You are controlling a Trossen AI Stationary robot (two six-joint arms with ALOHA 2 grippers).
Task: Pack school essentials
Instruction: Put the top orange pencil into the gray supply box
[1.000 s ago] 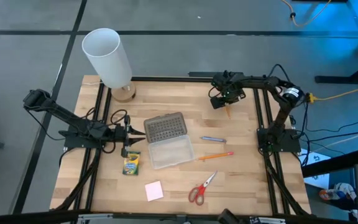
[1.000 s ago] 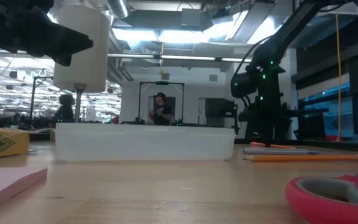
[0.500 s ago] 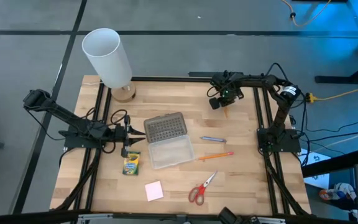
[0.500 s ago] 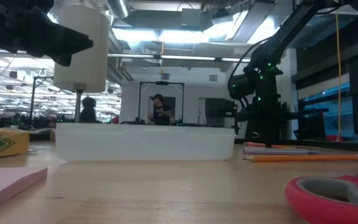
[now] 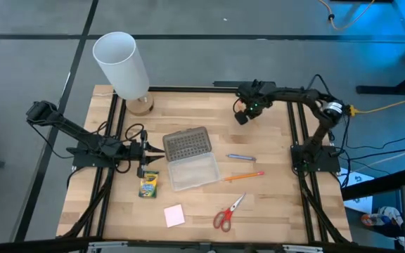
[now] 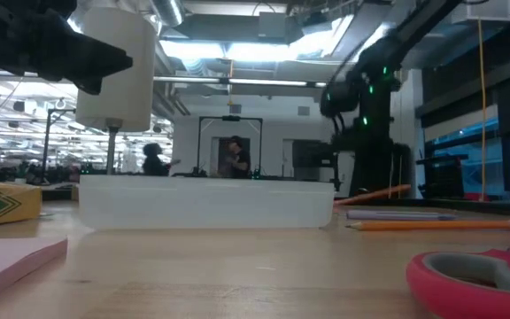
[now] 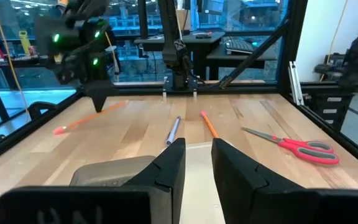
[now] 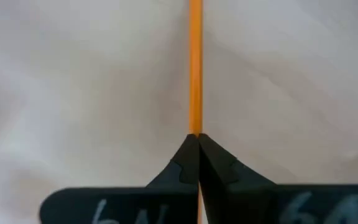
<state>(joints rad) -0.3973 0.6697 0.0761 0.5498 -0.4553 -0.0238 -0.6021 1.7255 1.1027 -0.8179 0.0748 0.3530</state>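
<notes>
My right gripper (image 5: 248, 114) hangs over the table's far right part, pointing down and shut on an orange pencil (image 7: 82, 119). A second orange pencil (image 5: 243, 176), a blue pen (image 5: 241, 157), red-handled scissors (image 5: 228, 213), a crayon box (image 5: 148, 184) and a pink sticky-note pad (image 5: 174, 215) lie flat on the wood. My left gripper (image 7: 197, 158) waits level at the left of the clear case (image 5: 194, 171), open, with nothing between its fingers. My right gripper pinches the pencil's shaft (image 8: 195, 124) between its two fingers, some way in from both ends. The fingers come from above and lie across it. The pencil is tilted, its pink eraser end (image 7: 59, 130) lowest. I cannot tell whether that end touches the table.
The case's grey dotted lid (image 5: 186, 144) lies open toward the far side. A tall white cylinder (image 5: 121, 67) stands on a wooden base at the far left corner. Black frame rails (image 5: 294, 133) run along both side edges.
My right gripper has risen and shifted a little toward the table's left. The pencil under it, flat on the wood a second ago, now slants up from its eraser end.
</notes>
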